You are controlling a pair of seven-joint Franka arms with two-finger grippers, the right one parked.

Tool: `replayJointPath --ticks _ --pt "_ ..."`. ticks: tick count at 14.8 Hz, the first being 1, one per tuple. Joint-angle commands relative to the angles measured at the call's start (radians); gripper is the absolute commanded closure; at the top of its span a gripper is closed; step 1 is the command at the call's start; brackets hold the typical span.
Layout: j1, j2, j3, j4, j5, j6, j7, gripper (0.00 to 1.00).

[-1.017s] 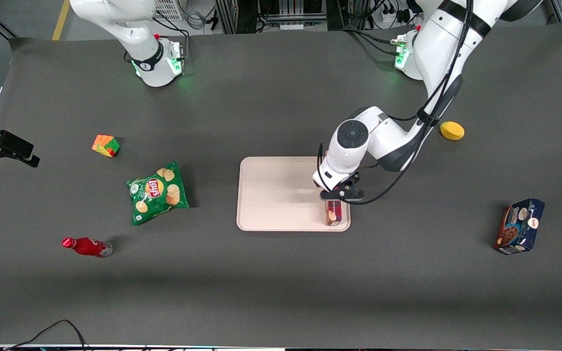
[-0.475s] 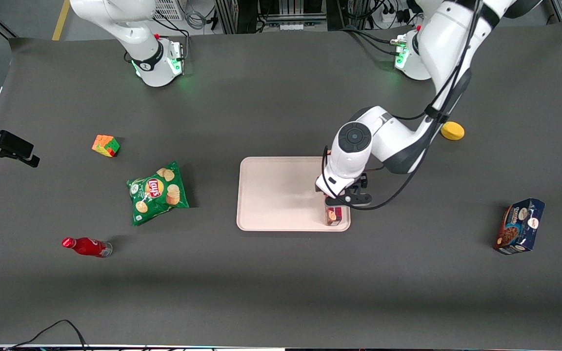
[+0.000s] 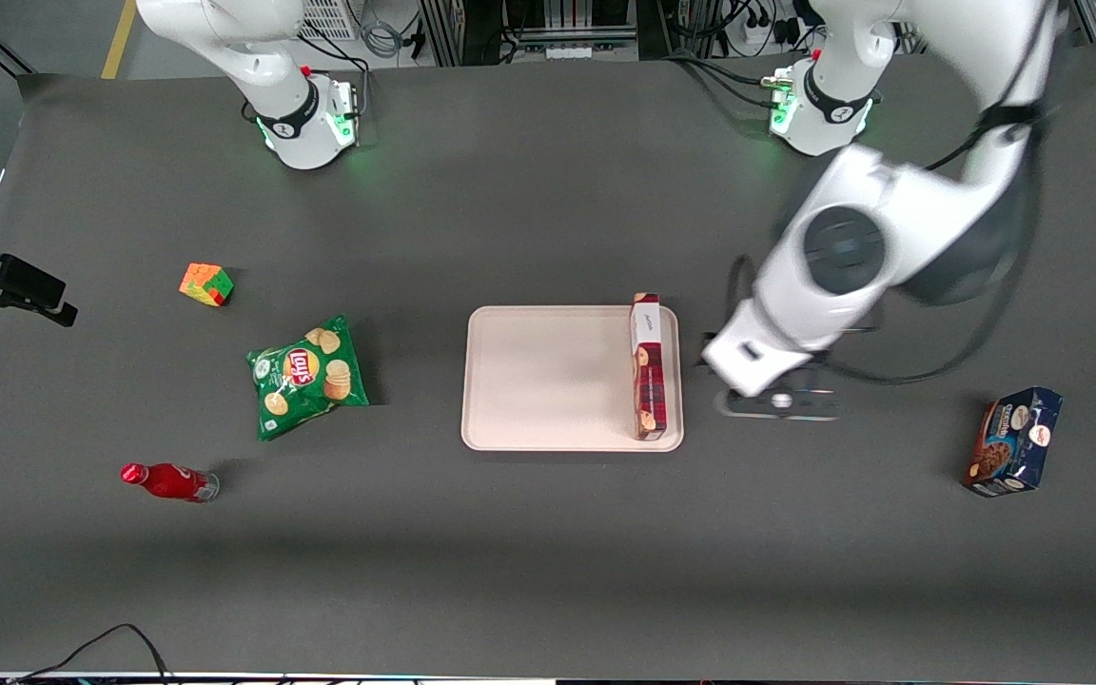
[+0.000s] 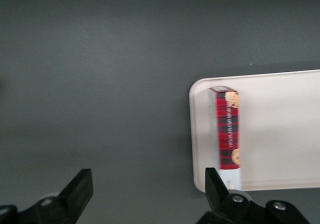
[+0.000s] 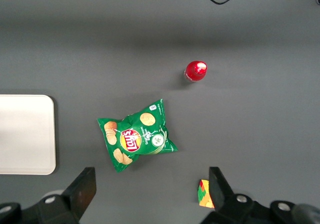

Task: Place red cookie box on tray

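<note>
One tray (image 3: 548, 381) is seen on the dark table, and on it one red cookie box (image 3: 649, 366) lies flat along the tray's edge toward the working arm's end, its white end panel farthest from the front camera. Near the tray one each is counted of the other things: a green Lay's chip bag (image 3: 306, 375), a red bottle (image 3: 167, 481) and a colour cube (image 3: 206, 283) toward the parked arm's end; a dark blue cookie box (image 3: 1014, 441) toward the working arm's end (the yellow object seen earlier is now covered by the arm). The gripper (image 4: 150, 189) is held above bare table just beside the tray, raised and apart from the red cookie box, with its fingers (image 4: 80, 189) spread wide and nothing between them. Half a second ago it was down over the box on the tray; since then the box has been released and the arm has been lifted and drawn away from the tray.
</note>
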Motion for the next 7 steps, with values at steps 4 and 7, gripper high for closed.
replayJointPath --ticks 4,7 --pt "0.015 -0.281 0.237 -0.017 -0.156 -0.227 0.208 0.00" --pt "0.027 -0.338 0.335 -0.005 -0.151 -0.268 0.323 0.00"
